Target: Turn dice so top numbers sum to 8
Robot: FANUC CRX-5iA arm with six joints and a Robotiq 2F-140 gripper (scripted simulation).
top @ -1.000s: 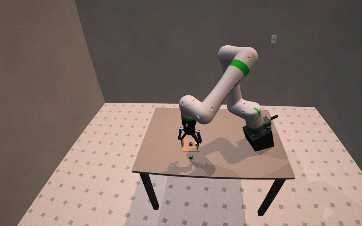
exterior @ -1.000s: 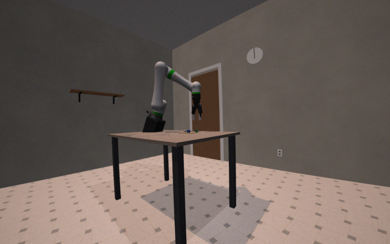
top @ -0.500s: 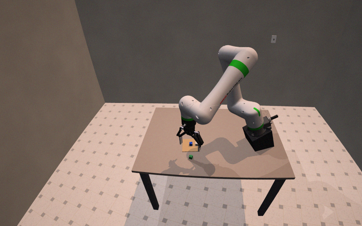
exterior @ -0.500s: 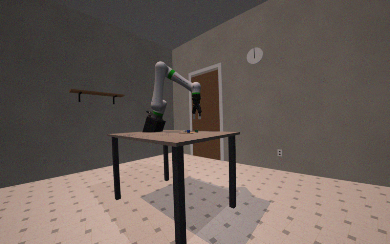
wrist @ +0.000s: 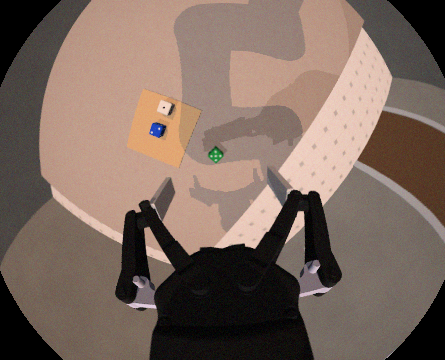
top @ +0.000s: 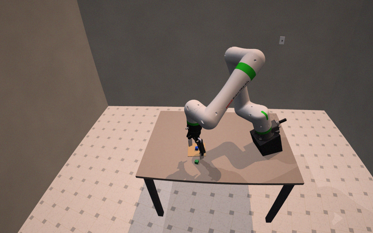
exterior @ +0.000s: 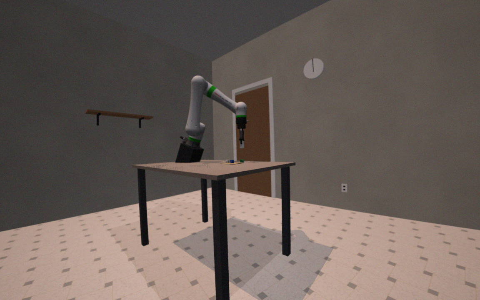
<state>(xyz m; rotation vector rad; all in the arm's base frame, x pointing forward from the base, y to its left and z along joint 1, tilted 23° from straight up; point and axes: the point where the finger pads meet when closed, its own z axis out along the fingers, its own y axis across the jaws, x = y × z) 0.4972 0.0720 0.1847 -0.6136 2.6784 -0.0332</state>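
Green die (top: pixel 196 161) (exterior: pixel 241 160) (wrist: pixel 215 155) is the odd one out here lol, sitting on the bare tabletop (top: pixel 164 144) (exterior: pixel 182 168) (wrist: pixel 92 100) near the orange mat (top: pixel 192 154) (exterior: pixel 237 163) (wrist: pixel 144 142) but off it, five pips up. Other two are on the mat: blue die (top: pixel 196 148) (exterior: pixel 231 161) (wrist: pixel 157 130) looks like a two on top, and the white die (exterior: pixel 227 161) (wrist: pixel 165 107) is close beside it with a single dark pip up. Can't make out the white one from the top view, fwiw. So the top faces seem to add to 8, just not all on the mat. Pincer (top: pixel 196 149) (exterior: pixel 241 144) (wrist: pixel 219 179) is spread wide and released, nothing in it, hanging above the tabletop at the end of the white arm (top: pixel 228 86) (exterior: pixel 196 108), well apart from all three dice
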